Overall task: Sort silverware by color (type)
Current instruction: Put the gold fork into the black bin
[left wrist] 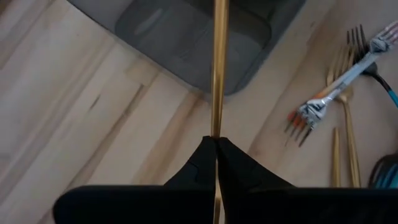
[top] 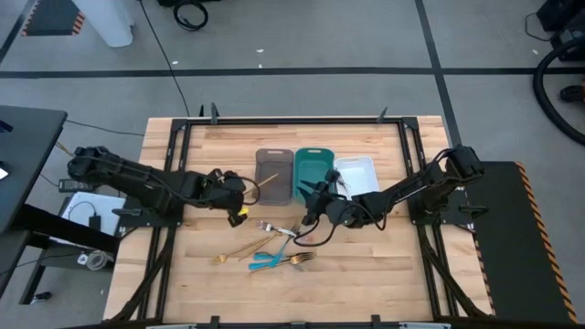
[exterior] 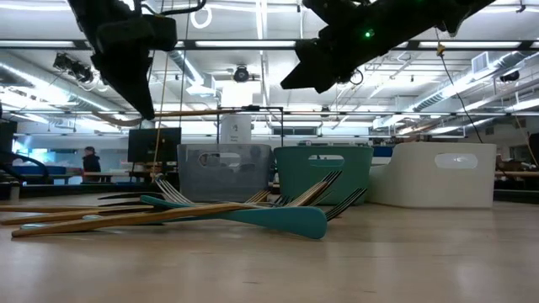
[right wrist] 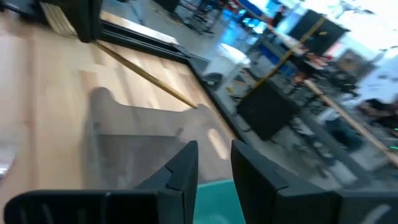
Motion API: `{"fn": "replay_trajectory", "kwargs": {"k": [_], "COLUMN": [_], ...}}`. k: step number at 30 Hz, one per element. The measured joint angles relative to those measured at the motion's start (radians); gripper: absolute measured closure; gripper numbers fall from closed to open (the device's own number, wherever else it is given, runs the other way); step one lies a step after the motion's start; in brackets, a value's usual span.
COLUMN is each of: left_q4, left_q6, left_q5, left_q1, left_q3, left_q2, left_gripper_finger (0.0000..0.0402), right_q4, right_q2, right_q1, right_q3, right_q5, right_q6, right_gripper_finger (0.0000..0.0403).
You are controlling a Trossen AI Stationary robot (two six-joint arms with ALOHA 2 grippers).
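From above, the left gripper (top: 239, 192) hangs over the table a little in from its left edge, holding a gold utensil (top: 265, 185) whose free end reaches over the near left corner of the grey-brown tray (top: 274, 163); the teal tray (top: 313, 166) and white tray (top: 358, 171) stand in a row to its right, toward the far edge. The right gripper (top: 313, 203) hovers near the teal tray's front edge, and the rest of the silverware (top: 274, 249) lies loose toward the table's near edge. At table height, the gold piece (exterior: 202, 113) runs level in the air above the grey-brown tray (exterior: 224, 171). The left wrist view shows the left fingers (left wrist: 202, 163) pressed together on the gold shaft (left wrist: 219, 68), pointing at the tray. In the right wrist view, the right fingers (right wrist: 180, 171) stand apart with nothing between them. The step in hand looks like delivering a gold piece to the grey-brown tray; next the left arm likely needs to carry it farther over the tray before letting go.
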Motion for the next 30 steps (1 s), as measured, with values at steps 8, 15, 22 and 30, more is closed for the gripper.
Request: {"fn": "replay_trajectory", "kwargs": {"k": [8,15,22,30], "left_q4": [0.087,0.152,0.308,0.478], "left_q6": [0.094,0.130,0.132,0.109], "left_q5": [0.001,0.002,0.002,-0.004], "left_q1": [0.058,0.120,0.185,0.219], "left_q3": [0.000,0.000,0.000,0.000], "left_q2": [0.000,0.000,0.000,0.053], "left_gripper_finger": [0.0392,0.0392,0.0392,0.0392], "right_q4": [-0.001,-0.090,-0.355,-0.405], "right_q2": [-0.004,-0.075,-0.124,-0.124], "right_q1": [0.052,0.090,0.093,0.093], "right_q3": [0.000,0.000,0.000,0.000], "right_q5": [0.261,0.276,0.267,0.215], "right_q6": [-0.035,0.046,0.312,0.454], "right_gripper_finger": [0.0300,0.0307,0.0319,0.0319]}}
